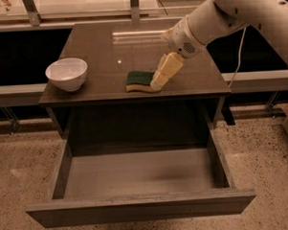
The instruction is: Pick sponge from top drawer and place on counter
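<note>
The sponge (139, 81), dark green on top with a yellow foam layer beneath, lies flat on the counter (107, 51) near its front edge. My gripper (160, 77) comes down from the upper right on the white arm. Its cream tip is held above the sponge's right end, not touching it. The top drawer (138, 209) below the counter is pulled fully out. Its grey floor (142, 173) shows with nothing lying on it.
A white bowl (66, 74) stands on the counter's left front corner. A cable (238, 60) hangs at the right of the cabinet. Speckled terrazzo floor (270, 159) surrounds the open drawer. A rail with metal posts (31, 11) runs behind the counter.
</note>
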